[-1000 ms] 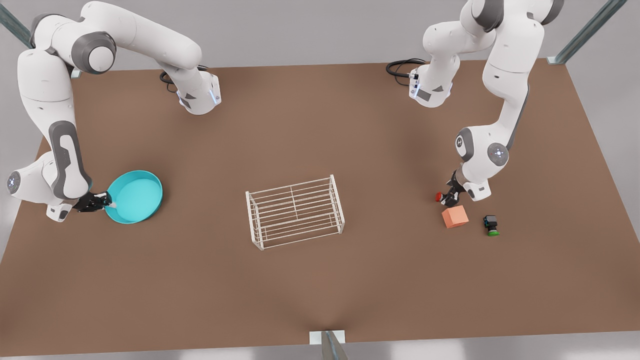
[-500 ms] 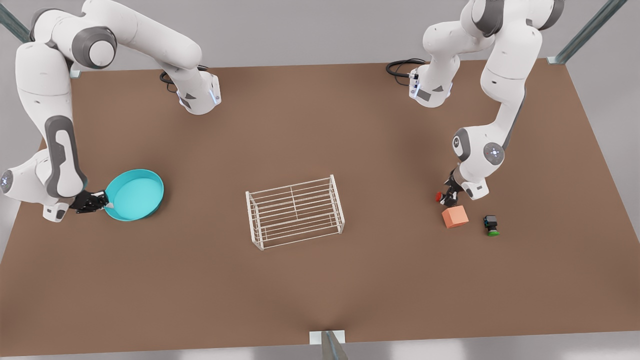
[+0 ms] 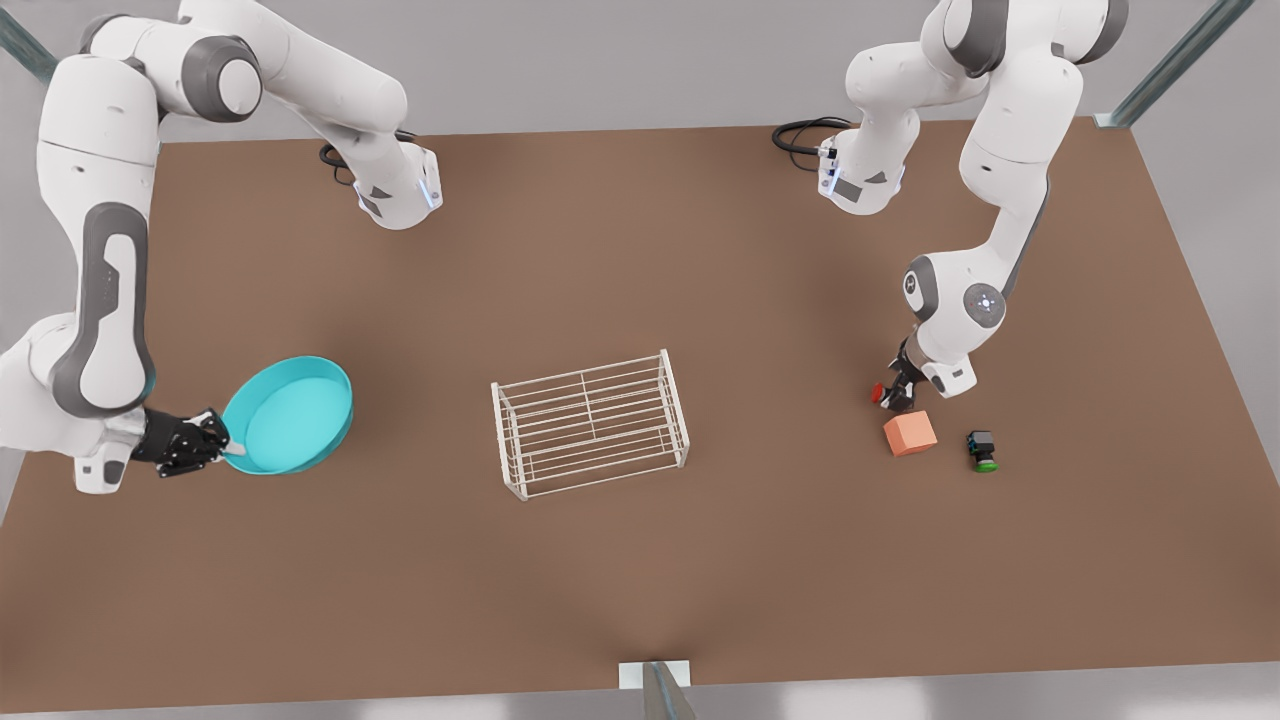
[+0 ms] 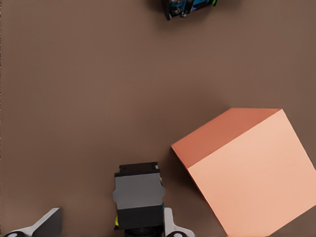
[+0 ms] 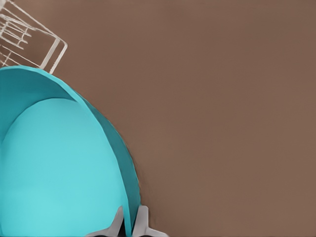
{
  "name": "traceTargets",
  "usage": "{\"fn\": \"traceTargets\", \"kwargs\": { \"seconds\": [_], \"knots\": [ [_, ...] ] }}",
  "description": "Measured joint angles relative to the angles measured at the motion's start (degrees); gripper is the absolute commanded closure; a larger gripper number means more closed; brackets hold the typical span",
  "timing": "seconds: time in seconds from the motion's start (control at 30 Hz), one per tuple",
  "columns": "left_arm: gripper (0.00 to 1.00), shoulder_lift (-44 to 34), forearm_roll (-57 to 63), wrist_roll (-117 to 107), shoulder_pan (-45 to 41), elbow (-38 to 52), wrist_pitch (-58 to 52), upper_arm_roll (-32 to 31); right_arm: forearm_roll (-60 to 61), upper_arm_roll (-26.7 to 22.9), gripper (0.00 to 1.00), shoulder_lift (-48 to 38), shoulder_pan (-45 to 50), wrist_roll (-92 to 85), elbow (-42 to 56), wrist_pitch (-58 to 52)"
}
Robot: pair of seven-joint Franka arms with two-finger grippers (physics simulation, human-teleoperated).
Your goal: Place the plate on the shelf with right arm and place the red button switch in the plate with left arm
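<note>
The turquoise plate (image 3: 290, 415) hangs tilted just above the table at the front view's left, and my right gripper (image 3: 228, 450) is shut on its near rim. The right wrist view has the plate (image 5: 54, 168) with its rim pinched in the gripper (image 5: 129, 224), and a corner of the shelf (image 5: 29, 44) beyond. The white wire shelf (image 3: 590, 420) stands at mid-table. At the front view's right my left gripper (image 3: 897, 395) is down at the red button switch (image 3: 878, 392). In the left wrist view the switch (image 4: 138, 197) lies inside the open gripper (image 4: 109, 224), close to one finger and apart from the other.
An orange-pink cube (image 3: 910, 433) sits right beside the red button switch, large in the left wrist view (image 4: 252, 173). A green-capped switch (image 3: 982, 450) lies a little farther to the front view's right, also seen as the green switch (image 4: 187, 7). Bare brown table surrounds the shelf.
My right arm has raised the plate and carried it toward the table's front and slightly toward the shelf. The left arm shifted only slightly; the red button switch stayed put.
</note>
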Motion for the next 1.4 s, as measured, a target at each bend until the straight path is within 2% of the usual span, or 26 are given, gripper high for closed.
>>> {"fn": "traceTargets", "kwargs": {
  "seconds": [0.27, 0.5, 0.57, 0.67, 0.8, 0.87, 0.97, 1.4],
  "knots": [
    [0.0, 0.1, 0.1, -0.1, 0.0, -0.3, 0.1, 0.2, 1.4, 0.1, 0.77, 0.0, 11.8, 8.2, 10.1, -9.2],
    [0.11, 0.1, 0.1, -0.2, 0.0, -0.3, 0.2, 0.2, 0.8, -0.4, 0.77, 1.2, 21.1, 18.5, 15.1, -11.5],
    [0.17, 0.1, 0.1, -0.2, 0.0, -0.3, 0.2, 0.2, 0.7, -0.5, 0.77, 2.6, 23.0, 21.6, 16.4, -11.5],
    [0.36, 0.1, 0.1, -0.2, 0.0, -0.3, 0.1, 0.2, 0.6, -1.7, 0.77, 4.6, 25.8, 26.1, 17.5, -10.9],
    [0.45, 0.1, 0.1, -0.3, 0.0, -0.3, 0.0, 0.3, 0.7, -3.8, 0.77, 6.9, 29.5, 32.0, 19.1, -9.8],
    [0.46, 0.1, 0.1, -0.4, 0.0, -0.3, -0.1, 0.3, 0.8, -4.0, 0.77, 7.8, 30.7, 34.9, 20.3, -9.2],
    [0.55, 0.1, 0.1, -0.5, 0.0, -0.3, -0.1, 0.3, 1.3, -4.1, 0.77, 8.5, 32.8, 39.2, 20.9, -8.1],
    [0.54, -3.2, 0.2, -0.5, 0.1, 0.3, -2.9, 1.4, 6.1, -3.5, 0.75, 7.2, 37.4, 51.6, 11.3, -2.5]
  ]
}}
